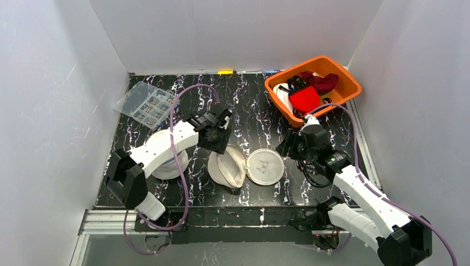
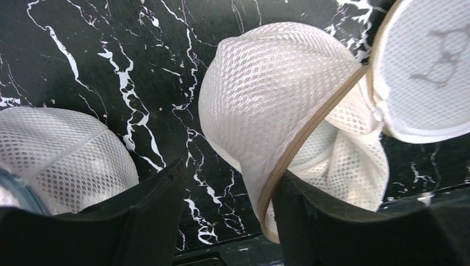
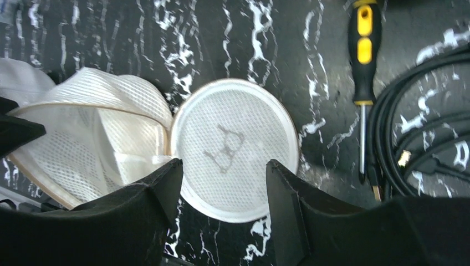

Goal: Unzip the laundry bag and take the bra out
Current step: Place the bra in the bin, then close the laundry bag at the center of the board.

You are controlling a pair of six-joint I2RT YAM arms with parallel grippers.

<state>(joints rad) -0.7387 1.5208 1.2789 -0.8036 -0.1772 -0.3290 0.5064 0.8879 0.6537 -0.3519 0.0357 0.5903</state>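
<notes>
Between left jaws: laundry bag rim

A robot lab test cell: white panel walls enclose a black marbled table on aluminium rails

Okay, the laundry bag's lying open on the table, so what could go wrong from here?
1. The left gripper is open with one finger right against the zipper rim of the laundry bag. Closing there may pinch only the mesh edge and drag the whole bag.
2. The right gripper hangs open over the round lid. A screwdriver and cables lie close beside it and could snag.
</notes>
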